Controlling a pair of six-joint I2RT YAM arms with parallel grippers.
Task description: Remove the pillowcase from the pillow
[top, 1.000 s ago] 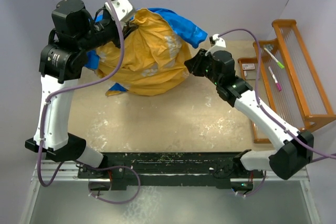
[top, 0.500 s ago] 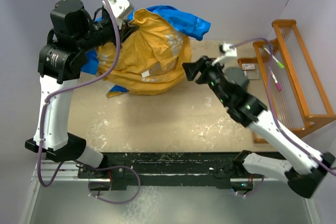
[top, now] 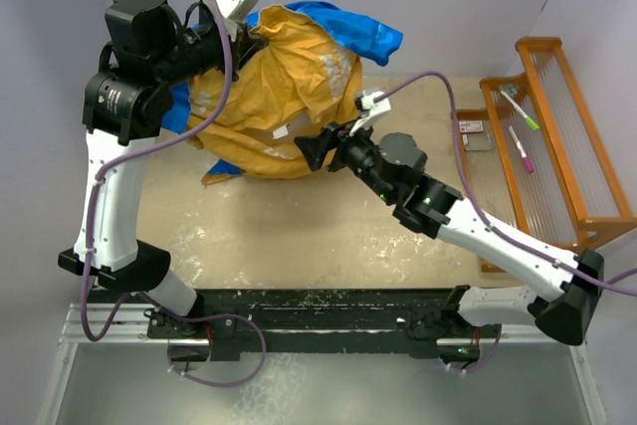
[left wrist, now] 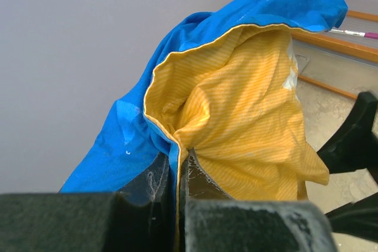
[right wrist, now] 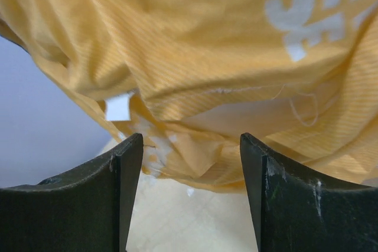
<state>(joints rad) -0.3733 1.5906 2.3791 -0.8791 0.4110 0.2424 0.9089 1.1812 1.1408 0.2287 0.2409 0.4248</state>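
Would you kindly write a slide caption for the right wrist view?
The right gripper, jaws open, faces the yellow-orange fabric of the pillowcase.

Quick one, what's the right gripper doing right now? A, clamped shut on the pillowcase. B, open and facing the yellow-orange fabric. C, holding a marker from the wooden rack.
B: in the right wrist view the right gripper has its fingers spread wide with nothing clamped between them, and the yellow-orange fabric of the pillowcase hangs ahead of it.
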